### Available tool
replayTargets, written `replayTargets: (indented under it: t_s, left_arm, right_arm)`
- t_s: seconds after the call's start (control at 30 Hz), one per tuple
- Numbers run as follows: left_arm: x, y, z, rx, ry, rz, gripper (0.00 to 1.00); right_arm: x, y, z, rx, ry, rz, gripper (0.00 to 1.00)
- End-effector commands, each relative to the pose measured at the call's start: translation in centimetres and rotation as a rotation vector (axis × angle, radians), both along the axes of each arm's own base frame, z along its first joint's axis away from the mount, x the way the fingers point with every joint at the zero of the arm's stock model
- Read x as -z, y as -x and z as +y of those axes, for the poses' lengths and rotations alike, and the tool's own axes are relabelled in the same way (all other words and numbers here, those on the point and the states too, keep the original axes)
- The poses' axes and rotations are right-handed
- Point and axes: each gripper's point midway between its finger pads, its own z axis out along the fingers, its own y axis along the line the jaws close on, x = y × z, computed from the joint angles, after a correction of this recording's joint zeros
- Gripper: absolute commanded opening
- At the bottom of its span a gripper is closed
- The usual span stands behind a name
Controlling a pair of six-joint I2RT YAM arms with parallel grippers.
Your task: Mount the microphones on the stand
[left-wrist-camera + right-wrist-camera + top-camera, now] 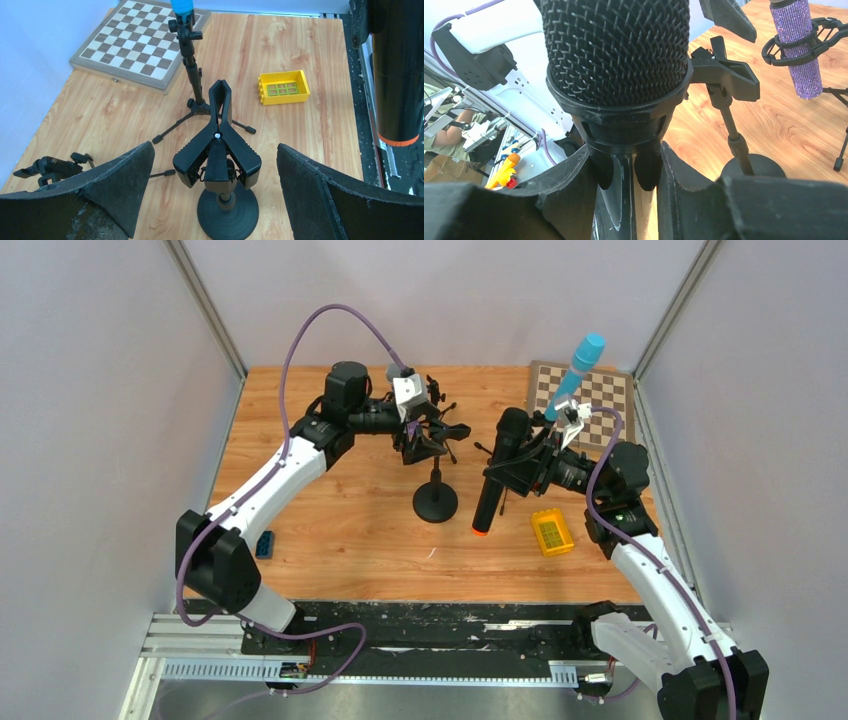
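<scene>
The wooden table [330, 540] carries a chessboard [610, 390] far to the right of the clip stand [436, 502], and the blue microphone [577, 368] already sits in a tripod over that board. The purple microphone [798, 50] hangs in a ring mount just past the clip stand, as the right wrist view shows it.

The black microphone [490, 485] is up in the air just right of the clip stand, orange end down. The right gripper [624, 172] is partly closed on its neck, right under the mesh head. The left gripper [215, 147] is spread as wide as it goes. It has nothing in hold, and its fingers [125, 185] stand either side of the clip's handles without touching them.

The clip looks shut, so it probably has to be squeezed open before the black microphone can go in. Judging from this, an off-centre squeeze could tip or slide the clip stand on its small round base. The long body hanging below the grip may swing into the clip stand or miss the opening. The grip near the head could also let it slip or twist. Both arms crowd the clip stand, so a bump between them, or against the purple microphone's mount, seems possible. The yellow brick [552, 532], near right of the clip stand, looks out of the way
</scene>
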Motion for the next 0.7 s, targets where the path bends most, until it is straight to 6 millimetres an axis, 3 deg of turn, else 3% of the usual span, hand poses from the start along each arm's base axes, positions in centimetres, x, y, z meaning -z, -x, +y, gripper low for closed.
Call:
replayTargets:
  t_s: [0.0, 0.47, 0.67]
  left_arm:
    - [-2.4, 0.0, -0.7, 0.056, 0.027, -0.085, 0.99]
    - [-1.4, 0.4, -0.8, 0.092, 0.006, -0.057, 0.87]
    - [-1.5, 0.5, -0.6, 0.089, 0.000, -0.061, 0.66]
  right_arm:
    - [-1.5, 0.2, -0.2, -0.001, -0.022, -0.068, 0.00]
    - [-1.3, 0.3, -0.2, 0.000, -0.021, -0.066, 0.00]
    - [-1.4, 0.3, -0.2, 0.002, -0.022, -0.068, 0.00]
